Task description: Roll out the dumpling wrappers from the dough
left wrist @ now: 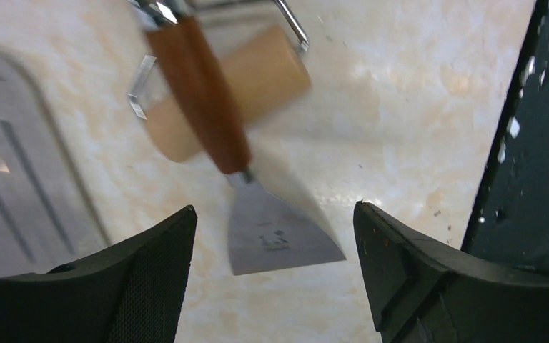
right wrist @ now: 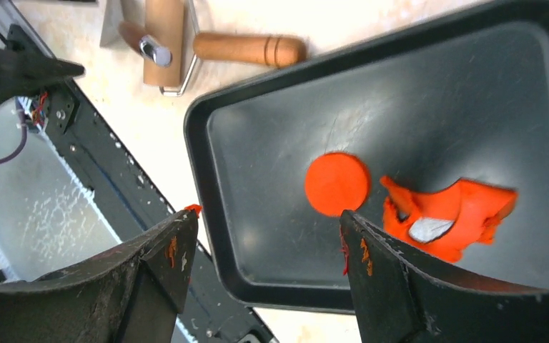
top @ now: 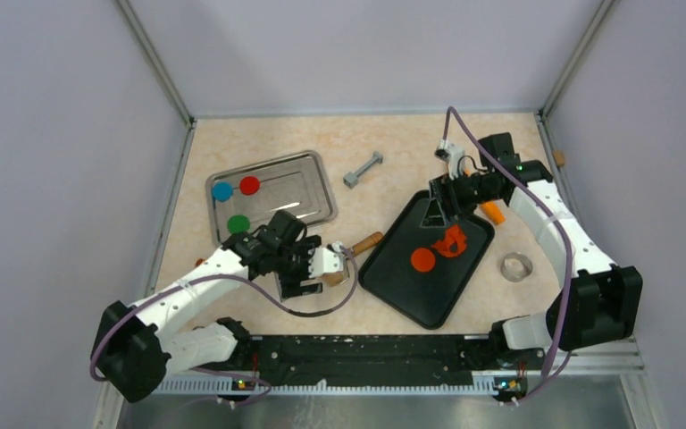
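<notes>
On the black tray (top: 415, 304) lie a round orange-red dumpling wrapper (top: 422, 259) and the ragged orange-red dough (top: 452, 241). My right gripper (top: 432, 217) hovers open over the tray's far end. In its wrist view the right gripper (right wrist: 268, 213) holds nothing, with the wrapper (right wrist: 337, 183) and the dough (right wrist: 450, 214) just beyond its clay-smeared fingertips. My left gripper (left wrist: 273, 207) is open above a scraper (left wrist: 257, 214) lying on the table, its blade between the fingers but not touched. A wooden roller (left wrist: 229, 93) lies under the scraper's brown handle.
A metal tray (top: 308, 192) at the back left holds blue (top: 222, 190), red (top: 249, 185) and green (top: 238, 223) discs. A metal bolt (top: 363, 168) lies behind the black tray, a ring cutter (top: 516, 266) to its right, and an orange carrot toy (top: 492, 213) under my right arm.
</notes>
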Tool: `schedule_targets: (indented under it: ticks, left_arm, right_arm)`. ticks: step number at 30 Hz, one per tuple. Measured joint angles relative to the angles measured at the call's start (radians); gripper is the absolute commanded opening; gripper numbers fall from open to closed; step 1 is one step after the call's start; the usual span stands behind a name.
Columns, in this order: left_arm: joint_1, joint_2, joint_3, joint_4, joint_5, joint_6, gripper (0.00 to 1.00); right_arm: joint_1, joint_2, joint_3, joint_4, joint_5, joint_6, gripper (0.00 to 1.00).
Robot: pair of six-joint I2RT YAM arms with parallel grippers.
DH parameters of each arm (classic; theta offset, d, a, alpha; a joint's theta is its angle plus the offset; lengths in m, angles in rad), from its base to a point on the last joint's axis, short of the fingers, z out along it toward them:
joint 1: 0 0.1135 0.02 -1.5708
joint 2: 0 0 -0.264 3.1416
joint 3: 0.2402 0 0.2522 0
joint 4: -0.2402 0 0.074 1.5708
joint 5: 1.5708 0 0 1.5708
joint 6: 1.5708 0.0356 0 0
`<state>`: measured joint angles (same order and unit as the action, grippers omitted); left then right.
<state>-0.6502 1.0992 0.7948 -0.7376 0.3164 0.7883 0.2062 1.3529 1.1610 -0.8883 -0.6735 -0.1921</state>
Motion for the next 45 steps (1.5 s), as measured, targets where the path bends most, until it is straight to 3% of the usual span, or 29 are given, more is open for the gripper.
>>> schedule_targets:
  ticks: [7,12,24,30,36,38,45]
  left_arm:
    - [0.019,0.048,-0.148,0.068,0.002,0.058,0.82]
    - [0.035,0.113,-0.116,0.145,0.008,0.053,0.79]
    - [0.082,0.205,-0.011,0.113,0.053,0.123,0.77]
    - [0.083,0.337,-0.005,0.105,0.060,0.167,0.57]
    - [0.088,0.344,-0.005,0.133,0.051,0.182,0.13]
    - [0.092,0.344,-0.005,0.135,0.049,0.195,0.03]
    - [0.102,0.304,-0.005,0.085,0.064,0.183,0.00]
  right_arm:
    - [0.000,0.043,0.158,0.003,-0.010,-0.034,0.77]
    - [0.000,0.034,0.155,0.021,-0.048,0.001,0.77]
    - [-0.006,-0.066,0.063,0.026,-0.061,0.037,0.77]
    - [-0.020,-0.070,0.063,0.027,-0.058,0.037,0.77]
    - [-0.025,-0.076,0.055,0.036,-0.058,0.041,0.74]
    - [-0.026,-0.085,0.034,0.049,-0.060,0.057,0.73]
    - [-0.014,-0.086,-0.075,0.179,-0.083,0.201,0.77]
